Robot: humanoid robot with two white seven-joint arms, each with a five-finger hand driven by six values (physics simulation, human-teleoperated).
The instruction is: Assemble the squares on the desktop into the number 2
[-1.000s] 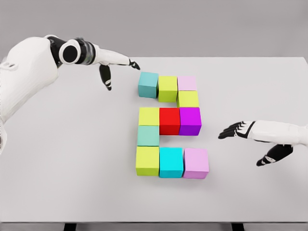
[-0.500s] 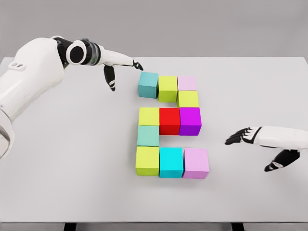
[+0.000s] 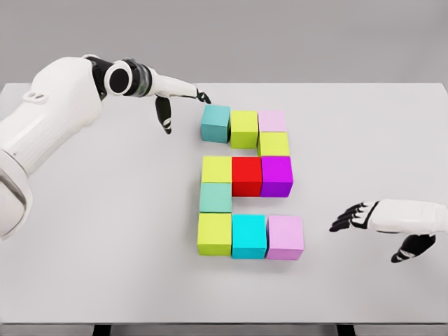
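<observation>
Head view: coloured squares (image 3: 246,183) sit mid-table (image 3: 105,245), edge to edge in a 2 shape. Teal top-left square (image 3: 215,123) lies just beside the left hand (image 3: 178,98), fingers extended, holding nothing. Right hand (image 3: 378,222) hovers well apart at right, fingers relaxed, empty.

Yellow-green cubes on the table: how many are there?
4. One tops the figure's middle, one sits below the pale pink cube, one starts the middle row, one is bottom left. None seems hidden.
</observation>
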